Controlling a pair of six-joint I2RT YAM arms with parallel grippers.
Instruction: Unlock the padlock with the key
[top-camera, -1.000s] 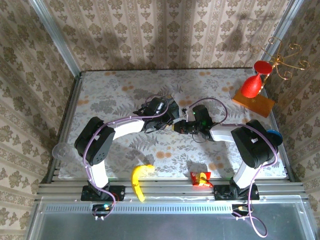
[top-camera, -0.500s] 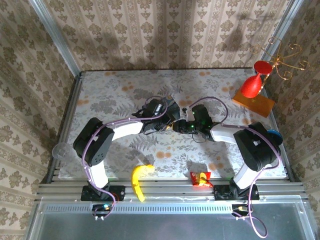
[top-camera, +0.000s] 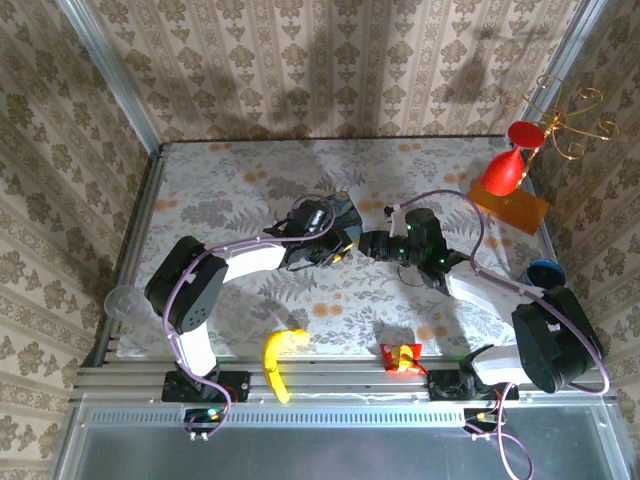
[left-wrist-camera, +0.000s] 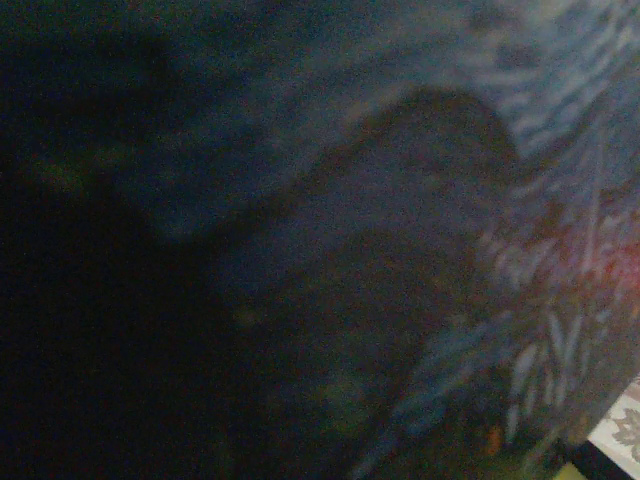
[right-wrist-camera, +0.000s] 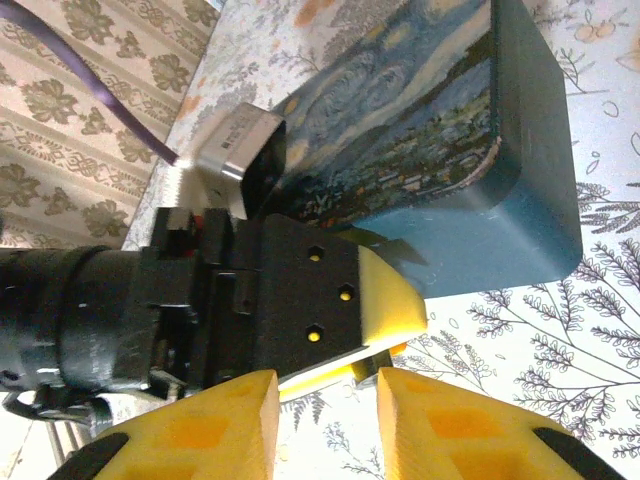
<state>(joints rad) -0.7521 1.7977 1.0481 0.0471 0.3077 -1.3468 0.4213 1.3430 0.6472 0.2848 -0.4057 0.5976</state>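
Observation:
The blue night-sky tin box (right-wrist-camera: 420, 130) lies on its side on the flowered table, and its painted face (left-wrist-camera: 470, 200) sits dark and blurred close to the left wrist camera. My left gripper (right-wrist-camera: 395, 335) is at the box's lower corner, pads a little apart. A small dark piece pinched between them looks like the padlock (right-wrist-camera: 368, 366). In the right wrist view my right gripper (right-wrist-camera: 328, 415) stands open just short of it, with only tablecloth between its yellow fingers. The key I cannot make out. From above, the left gripper (top-camera: 338, 243) and right gripper (top-camera: 370, 243) face each other at mid-table.
A banana (top-camera: 280, 362) and a red snack packet (top-camera: 402, 357) lie near the front edge. A red goblet on a wooden board (top-camera: 507, 190) and a gold wire stand (top-camera: 565, 120) are at the back right. A clear cup (top-camera: 120, 300) sits off the left edge, a blue disc (top-camera: 545, 270) at the right.
My right gripper has opened and drawn back to the right, off the left gripper, and its elbow has swung out right. The left gripper has barely moved.

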